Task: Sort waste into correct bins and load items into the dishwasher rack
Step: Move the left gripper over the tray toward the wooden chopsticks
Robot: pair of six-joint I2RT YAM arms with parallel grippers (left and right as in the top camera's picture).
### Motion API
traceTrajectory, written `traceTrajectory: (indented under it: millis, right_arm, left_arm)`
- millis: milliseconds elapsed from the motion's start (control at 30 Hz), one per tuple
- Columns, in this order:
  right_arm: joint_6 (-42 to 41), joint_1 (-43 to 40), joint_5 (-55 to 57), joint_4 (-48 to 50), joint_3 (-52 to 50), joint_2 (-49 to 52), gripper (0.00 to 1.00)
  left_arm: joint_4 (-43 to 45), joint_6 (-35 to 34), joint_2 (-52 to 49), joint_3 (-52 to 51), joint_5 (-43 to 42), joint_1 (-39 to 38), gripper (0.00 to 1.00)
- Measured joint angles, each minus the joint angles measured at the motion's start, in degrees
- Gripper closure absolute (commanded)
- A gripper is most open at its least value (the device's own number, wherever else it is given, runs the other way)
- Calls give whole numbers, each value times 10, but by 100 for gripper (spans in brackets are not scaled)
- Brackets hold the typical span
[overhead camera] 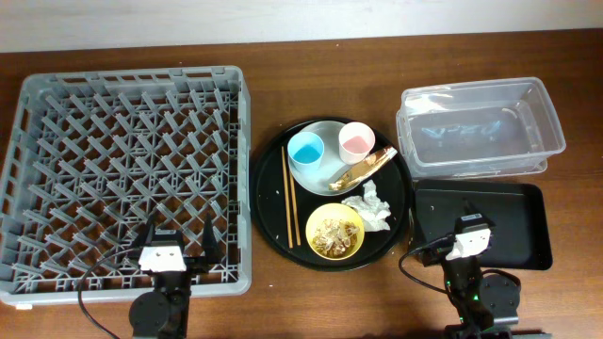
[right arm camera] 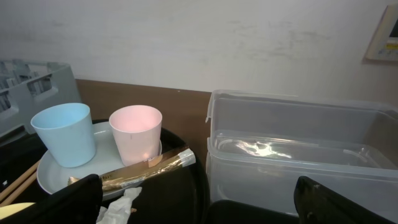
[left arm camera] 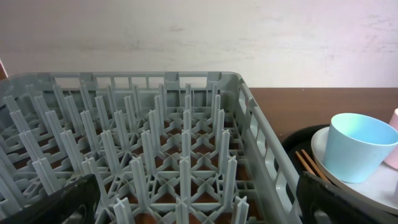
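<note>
Chopsticks point(overhead camera: 288, 196) lengthwise near-to-far on round tray point(overhead camera: 268, 188), left gripper point(left arm camera: 199, 202) and right gripper point(right arm camera: 202, 202) both wide apart

Table point(overhead camera: 311, 301), left to right: rack point(overhead camera: 122, 169) at left; round tray point(overhead camera: 268, 188) in the middle, just beside the rack; tub point(overhead camera: 480, 132) at right rear, with flat tray point(overhead camera: 523, 221) directly before it. On round tray: plate point(overhead camera: 325, 132) at rear, carrying left cup point(overhead camera: 305, 149) and right cup point(overhead camera: 355, 141); wrapper point(overhead camera: 363, 168) across the plate's right edge; chopsticks point(overhead camera: 289, 196) along the left side; bowl point(overhead camera: 350, 218) at front, holding scraps point(overhead camera: 333, 235); napkin point(overhead camera: 370, 205) right of the bowl, before the wrapper.
</note>
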State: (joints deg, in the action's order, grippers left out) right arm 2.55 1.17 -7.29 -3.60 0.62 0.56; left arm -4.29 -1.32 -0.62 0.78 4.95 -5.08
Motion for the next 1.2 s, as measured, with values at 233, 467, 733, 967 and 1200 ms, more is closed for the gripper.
traceTrajectory:
  millis: [233, 467, 733, 967, 1200]
  right_arm:
    - [0, 0, 0, 0, 0, 0, 1]
    - [0, 0, 0, 0, 0, 0, 1]
    - [0, 0, 0, 0, 0, 0, 1]
    - [0, 0, 0, 0, 0, 0, 1]
    - [0, 0, 0, 0, 0, 0, 1]
  left_arm:
    - [0, 0, 0, 0, 0, 0, 1]
    - [0, 0, 0, 0, 0, 0, 1]
    - [0, 0, 0, 0, 0, 0, 1]
    - [12, 0, 0, -1, 0, 0, 1]
    - [56, 2, -1, -1, -68, 0, 1]
